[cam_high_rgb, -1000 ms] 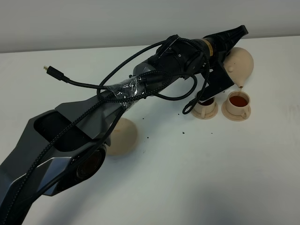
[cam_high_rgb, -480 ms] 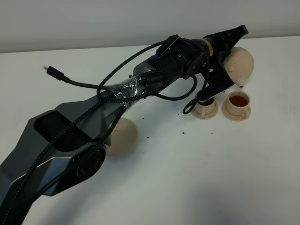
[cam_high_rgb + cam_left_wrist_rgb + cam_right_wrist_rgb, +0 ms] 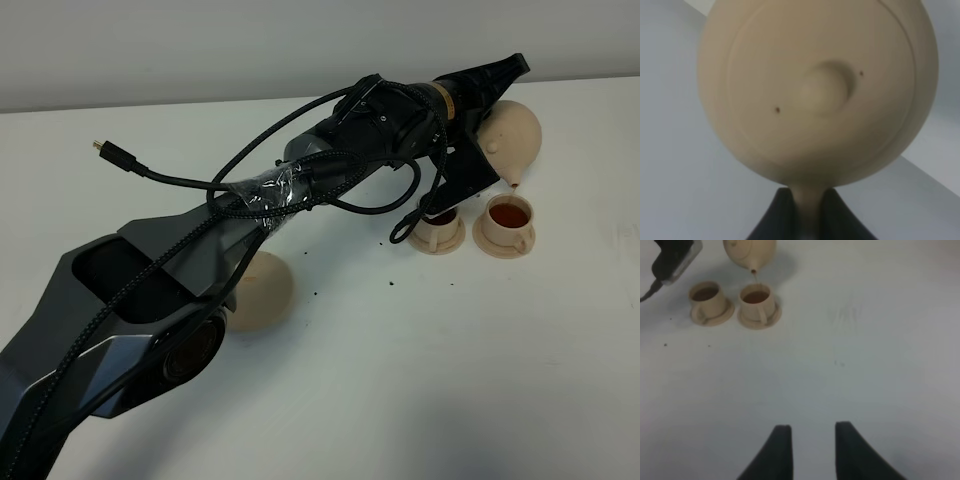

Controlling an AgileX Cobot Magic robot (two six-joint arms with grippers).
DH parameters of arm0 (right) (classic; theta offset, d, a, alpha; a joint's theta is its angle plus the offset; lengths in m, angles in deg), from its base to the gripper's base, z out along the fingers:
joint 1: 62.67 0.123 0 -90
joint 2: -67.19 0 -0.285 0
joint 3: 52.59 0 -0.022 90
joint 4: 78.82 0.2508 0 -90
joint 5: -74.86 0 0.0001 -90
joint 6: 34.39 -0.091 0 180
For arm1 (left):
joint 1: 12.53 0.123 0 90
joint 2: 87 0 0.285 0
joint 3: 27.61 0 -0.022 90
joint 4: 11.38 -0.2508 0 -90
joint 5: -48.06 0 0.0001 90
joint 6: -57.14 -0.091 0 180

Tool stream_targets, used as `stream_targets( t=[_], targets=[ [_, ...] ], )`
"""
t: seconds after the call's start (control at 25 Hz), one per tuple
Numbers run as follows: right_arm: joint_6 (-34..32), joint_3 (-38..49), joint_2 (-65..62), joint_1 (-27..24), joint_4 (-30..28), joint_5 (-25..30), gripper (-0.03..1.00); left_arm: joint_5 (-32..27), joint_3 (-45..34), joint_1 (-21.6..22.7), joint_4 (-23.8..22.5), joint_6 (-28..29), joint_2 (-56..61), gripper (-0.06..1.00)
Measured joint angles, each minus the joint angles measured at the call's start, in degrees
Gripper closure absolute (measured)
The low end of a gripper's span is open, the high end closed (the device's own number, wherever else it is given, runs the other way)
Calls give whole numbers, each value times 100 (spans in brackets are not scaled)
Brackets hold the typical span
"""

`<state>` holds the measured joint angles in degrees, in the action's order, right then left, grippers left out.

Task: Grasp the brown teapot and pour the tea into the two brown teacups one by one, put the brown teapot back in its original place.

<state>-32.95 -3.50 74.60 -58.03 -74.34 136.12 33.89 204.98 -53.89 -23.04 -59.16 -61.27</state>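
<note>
Tilting spout-down at the upper right of the frame, the brown teapot (image 3: 512,128) hangs clamped in the left pincer (image 3: 806,220) above the right-hand teacup (image 3: 507,220); the other teacup (image 3: 438,226) sits just left. Right pincer (image 3: 812,440) is parted, empty, over the white counter (image 3: 420,370).

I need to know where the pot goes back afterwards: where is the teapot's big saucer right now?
In the exterior high view the large tan saucer lies left of centre on the white table, partly hidden under the left arm, well away from both teacups.
</note>
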Motion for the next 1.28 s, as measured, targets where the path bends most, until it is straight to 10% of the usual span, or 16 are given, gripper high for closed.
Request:
stream_targets(
  t=[0.8,1.28],
  targets=[
    [0,0,0,0,0,0,73,-139,0,0,587,80,0,79],
    [0,0,0,0,0,0,73,-841,0,180,579,1326,327,79]
  ],
)
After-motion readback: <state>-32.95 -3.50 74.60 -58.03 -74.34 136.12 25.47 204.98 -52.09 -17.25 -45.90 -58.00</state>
